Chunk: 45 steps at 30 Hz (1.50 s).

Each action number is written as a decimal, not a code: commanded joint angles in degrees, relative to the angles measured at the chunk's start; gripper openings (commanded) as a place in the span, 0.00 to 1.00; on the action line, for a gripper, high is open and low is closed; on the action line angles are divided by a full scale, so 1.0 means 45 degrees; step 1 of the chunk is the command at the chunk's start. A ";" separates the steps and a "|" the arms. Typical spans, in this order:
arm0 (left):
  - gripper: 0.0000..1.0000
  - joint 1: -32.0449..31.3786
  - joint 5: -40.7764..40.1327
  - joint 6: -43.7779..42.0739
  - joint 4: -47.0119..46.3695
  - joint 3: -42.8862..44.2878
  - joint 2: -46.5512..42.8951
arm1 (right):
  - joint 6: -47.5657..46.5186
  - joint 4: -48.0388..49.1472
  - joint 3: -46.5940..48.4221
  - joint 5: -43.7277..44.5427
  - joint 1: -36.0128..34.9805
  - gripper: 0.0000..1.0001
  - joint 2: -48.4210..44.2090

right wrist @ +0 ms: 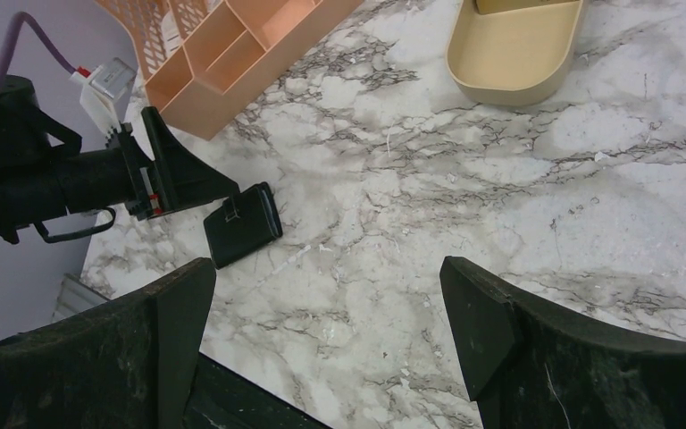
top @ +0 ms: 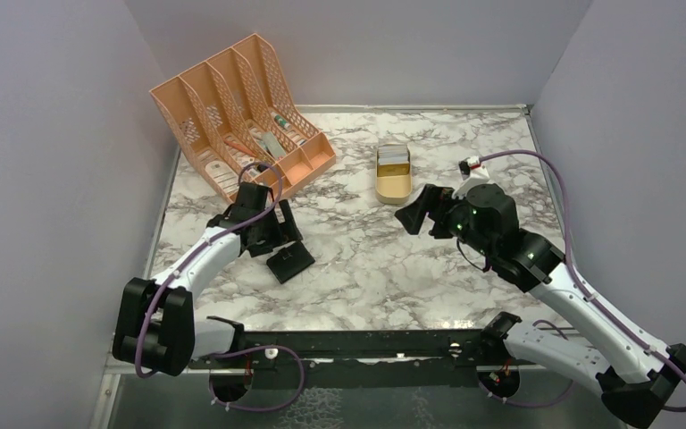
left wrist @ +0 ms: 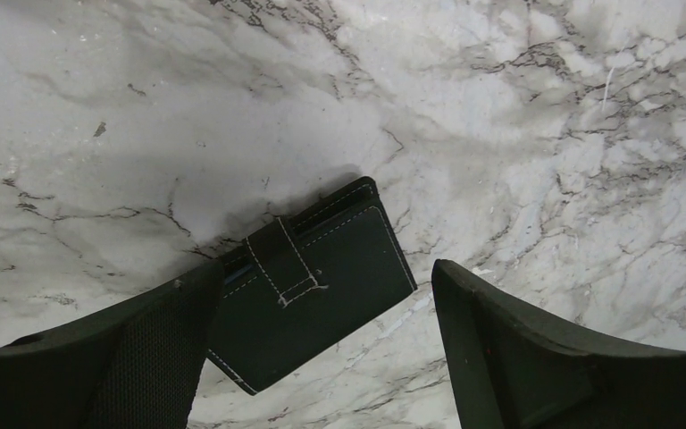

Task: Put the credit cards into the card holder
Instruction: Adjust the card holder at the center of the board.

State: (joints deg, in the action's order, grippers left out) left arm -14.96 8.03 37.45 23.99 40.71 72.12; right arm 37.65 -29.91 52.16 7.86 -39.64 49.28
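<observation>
A peach slotted desk organiser (top: 241, 112) stands on the marble table (top: 357, 268), a few small items in its bays; a gold oval tin (top: 393, 186) lies open near the organiser's right side

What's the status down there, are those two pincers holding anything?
Left pincer open, above card holder. Right pincer open, empty. Closed card holder flat on table; cards in gold tin. No obstruction seen.
</observation>
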 commanded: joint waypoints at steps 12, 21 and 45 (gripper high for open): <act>0.80 -0.2104 -0.2127 -0.0718 0.2066 0.0990 0.0461 | -0.0318 -0.0016 -0.0177 0.0418 0.0061 1.00 -0.0414; 0.90 -0.2175 -0.3922 -0.0288 0.2475 0.0919 0.0265 | -0.0398 -0.0298 -0.0068 0.0519 0.0058 1.00 -0.0595; 0.77 -0.4177 -0.2586 0.2281 0.1152 -0.0695 -0.0487 | -0.0599 -0.0384 -0.0015 0.1102 0.0068 1.00 -0.1048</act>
State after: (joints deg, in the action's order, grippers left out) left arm -29.91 -6.46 44.21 31.31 38.44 72.44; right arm 35.68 -31.35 51.75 11.31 -39.64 45.32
